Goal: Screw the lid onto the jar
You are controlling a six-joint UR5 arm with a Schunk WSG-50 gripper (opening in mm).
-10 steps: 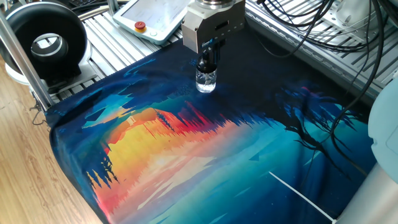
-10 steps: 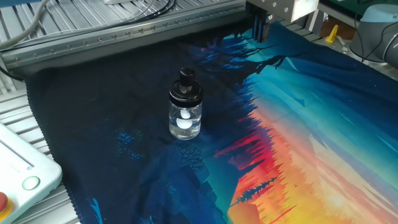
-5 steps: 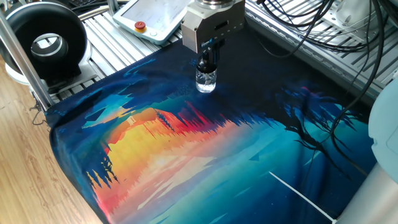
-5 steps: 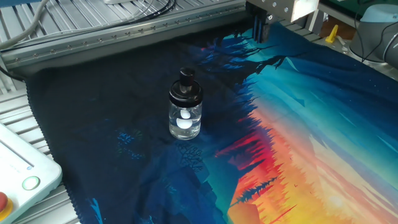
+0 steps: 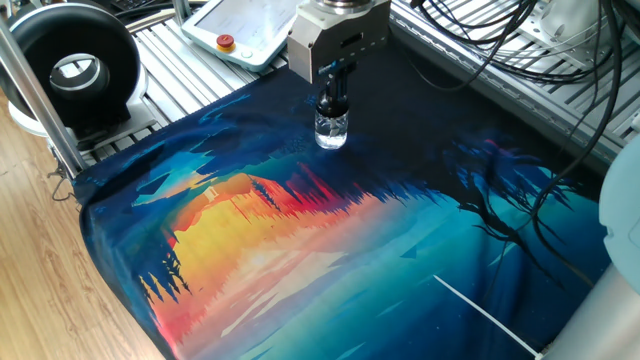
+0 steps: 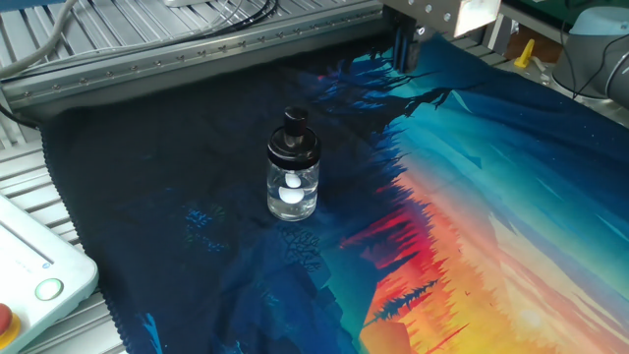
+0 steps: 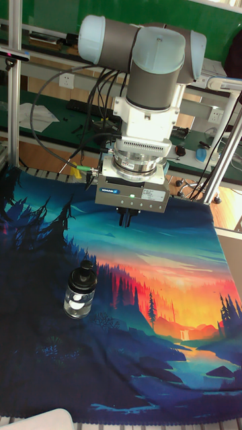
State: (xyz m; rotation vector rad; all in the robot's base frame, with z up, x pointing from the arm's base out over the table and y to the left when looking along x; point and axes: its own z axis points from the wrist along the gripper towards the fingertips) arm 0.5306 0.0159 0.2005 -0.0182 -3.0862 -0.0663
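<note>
On the dark part of the printed cloth stands the jar [image 6: 293, 189], upright, the lid [image 6: 294, 137] already sitting on its neck. Well apart and above the counter, the claw [image 7: 128, 218] holds nothing, fingers close together. Small smooth glass looks light, slippery and breakable; grip the black lid's bulb.

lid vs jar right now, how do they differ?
The lid is opaque black; the jar is clear glass with white contents showing. The lid is narrower, with a rounded knob on top; the jar is wider and squat. The lid sits on the jar's neck; the jar stands on the cloth. Both are upright.
</note>
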